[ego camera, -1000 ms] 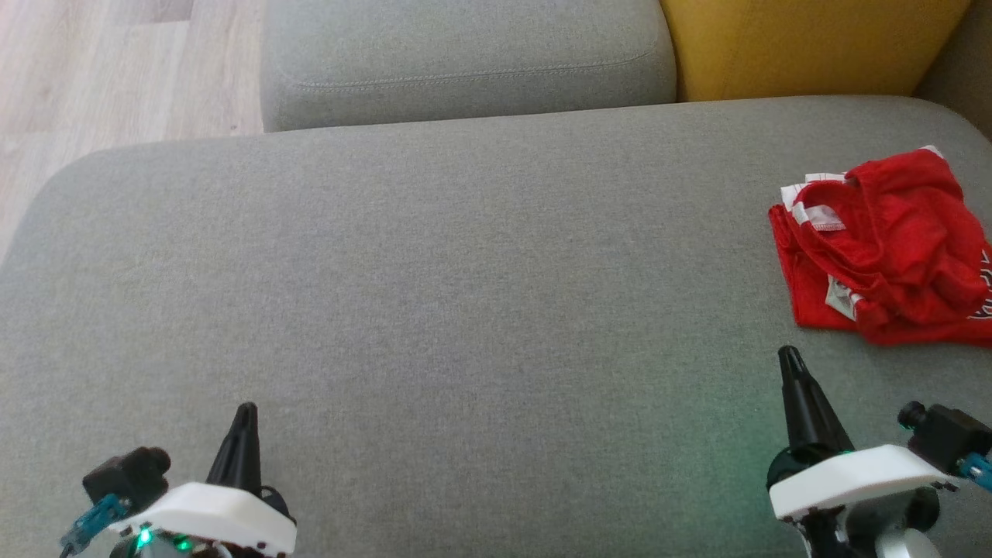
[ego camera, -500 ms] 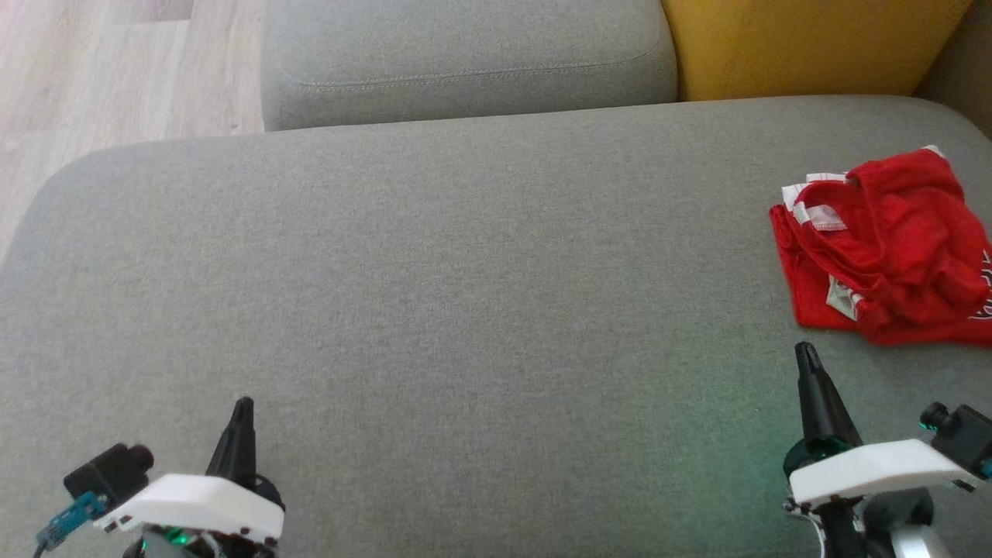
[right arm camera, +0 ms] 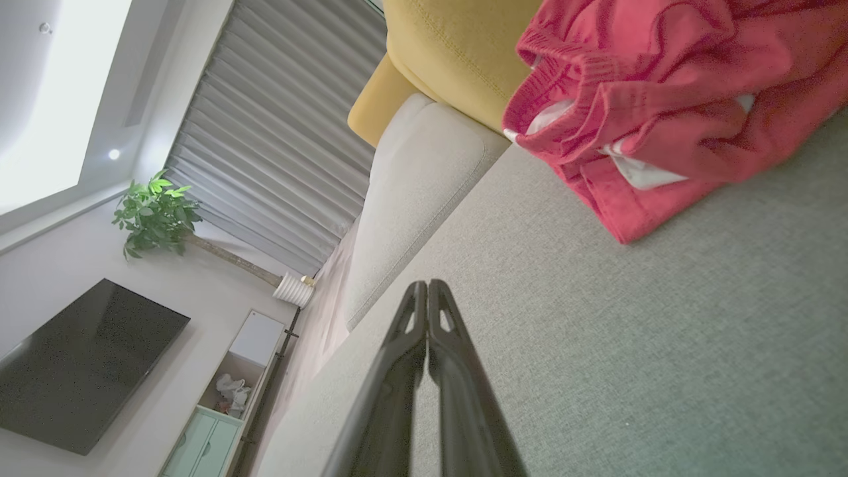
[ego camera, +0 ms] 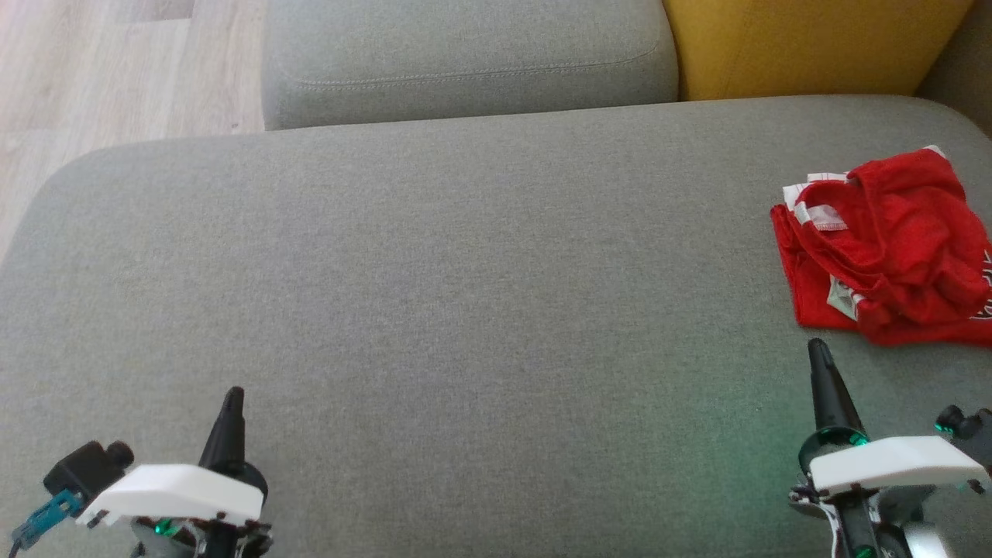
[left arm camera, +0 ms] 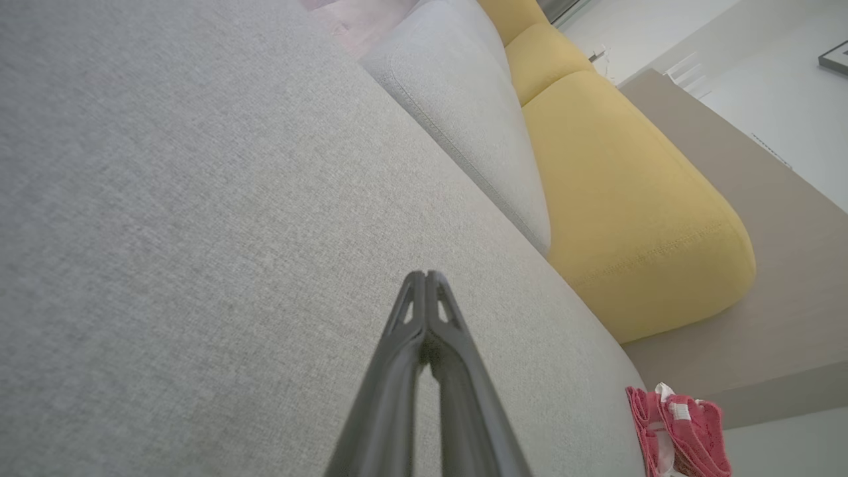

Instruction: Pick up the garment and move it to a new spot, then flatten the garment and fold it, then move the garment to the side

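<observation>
- The red garment point(ego camera: 883, 248) lies crumpled at the right end of the grey sofa seat point(ego camera: 465, 271), near the yellow cushion point(ego camera: 806, 46).
- The right gripper point(ego camera: 817, 347) points at its near edge, close but not touching, with the fingers pressed together and empty.
- The left gripper point(ego camera: 232, 395) is well apart at the lower left, its fingers also pressed together.

The grey sofa seat point(ego camera: 465, 310) lies bare across its whole left, middle and near stretch, open to pass over anywhere there. At the far right the crumpled red garment point(ego camera: 883, 248) takes up the corner, while the grey back cushion point(ego camera: 465, 62) and yellow cushion point(ego camera: 806, 43) wall off the far edge.
</observation>
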You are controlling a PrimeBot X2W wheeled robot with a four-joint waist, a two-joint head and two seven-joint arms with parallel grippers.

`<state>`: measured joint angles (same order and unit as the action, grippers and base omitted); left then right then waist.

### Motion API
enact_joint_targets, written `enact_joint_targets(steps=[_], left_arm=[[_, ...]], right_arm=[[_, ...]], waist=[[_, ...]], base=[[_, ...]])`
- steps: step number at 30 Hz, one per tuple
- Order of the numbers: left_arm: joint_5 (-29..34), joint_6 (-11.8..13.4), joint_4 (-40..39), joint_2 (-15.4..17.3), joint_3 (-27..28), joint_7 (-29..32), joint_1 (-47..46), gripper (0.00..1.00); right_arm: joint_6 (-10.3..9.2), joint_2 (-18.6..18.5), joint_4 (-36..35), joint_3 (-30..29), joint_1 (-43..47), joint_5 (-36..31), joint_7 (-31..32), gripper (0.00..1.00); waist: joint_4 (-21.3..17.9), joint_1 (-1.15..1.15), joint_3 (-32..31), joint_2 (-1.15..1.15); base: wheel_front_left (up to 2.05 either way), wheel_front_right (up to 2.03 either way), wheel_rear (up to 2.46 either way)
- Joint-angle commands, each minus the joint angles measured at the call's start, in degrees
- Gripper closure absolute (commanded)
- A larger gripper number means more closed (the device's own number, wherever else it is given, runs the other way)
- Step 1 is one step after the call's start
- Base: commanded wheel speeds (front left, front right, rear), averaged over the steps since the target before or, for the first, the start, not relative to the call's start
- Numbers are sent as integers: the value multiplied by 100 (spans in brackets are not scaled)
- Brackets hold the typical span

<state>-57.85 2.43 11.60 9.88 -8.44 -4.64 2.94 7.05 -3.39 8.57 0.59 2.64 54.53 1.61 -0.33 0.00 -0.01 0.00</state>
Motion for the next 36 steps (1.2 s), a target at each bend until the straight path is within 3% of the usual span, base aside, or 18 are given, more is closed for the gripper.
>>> enact_joint_targets(steps=[1,36], left_arm=[[-149,-73,-130,8,193,32,-342,100],[-2184,-618,88,-337,862,589,-671,100]], right_arm=[[26,-112,-140,9,-327,182,24,100],[37,-121,258,-272,-644,2429,181,100]], waist=[[1,0,0,0],[20,0,12,0]], base=[[0,0,0],[0,0,0]])
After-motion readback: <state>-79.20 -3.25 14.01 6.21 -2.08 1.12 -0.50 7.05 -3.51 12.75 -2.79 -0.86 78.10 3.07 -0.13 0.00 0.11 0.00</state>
